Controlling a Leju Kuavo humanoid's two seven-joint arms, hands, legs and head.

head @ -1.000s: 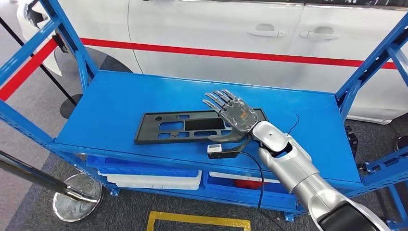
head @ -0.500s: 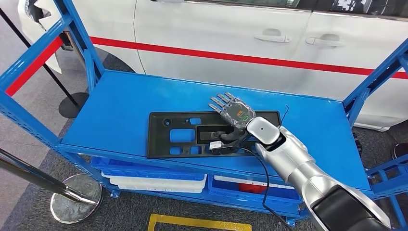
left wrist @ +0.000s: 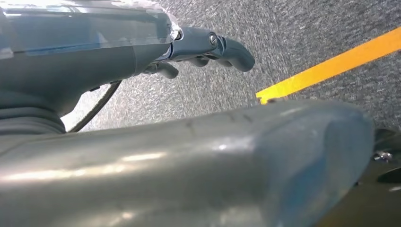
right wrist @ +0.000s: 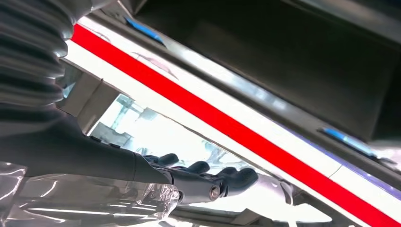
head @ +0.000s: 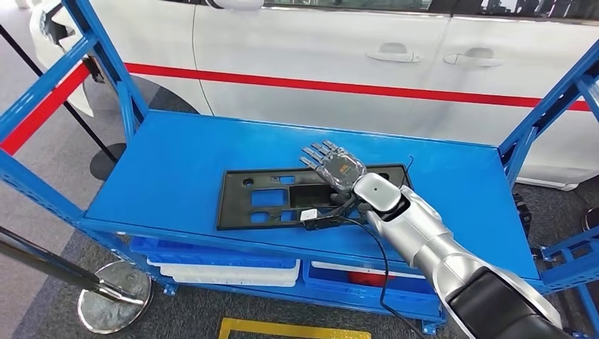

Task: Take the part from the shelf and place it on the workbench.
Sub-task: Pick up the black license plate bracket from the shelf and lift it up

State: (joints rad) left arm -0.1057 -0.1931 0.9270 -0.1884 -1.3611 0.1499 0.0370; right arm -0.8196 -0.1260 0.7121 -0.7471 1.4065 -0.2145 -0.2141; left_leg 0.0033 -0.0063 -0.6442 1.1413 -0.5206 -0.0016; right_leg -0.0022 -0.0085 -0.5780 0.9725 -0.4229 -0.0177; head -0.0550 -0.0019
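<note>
The part is a long, flat black panel with several cut-outs. It lies on the blue top shelf, near the front edge. My right hand lies over the panel's right half with its fingers stretched out and apart, pointing away from me, and its thumb reaches down at the panel's large opening. In the right wrist view the fingers are straight against the white car. My left hand hangs over the grey floor with loosely bent fingers and holds nothing.
A white car with a red stripe stands right behind the shelf. Blue uprights frame both ends. White and blue bins sit on the lower level. A stanchion base and a yellow floor line lie in front.
My right hand has come down from above the panel's right end onto the panel. The panel has turned and slid a little to the right. The camera has shifted slightly.
</note>
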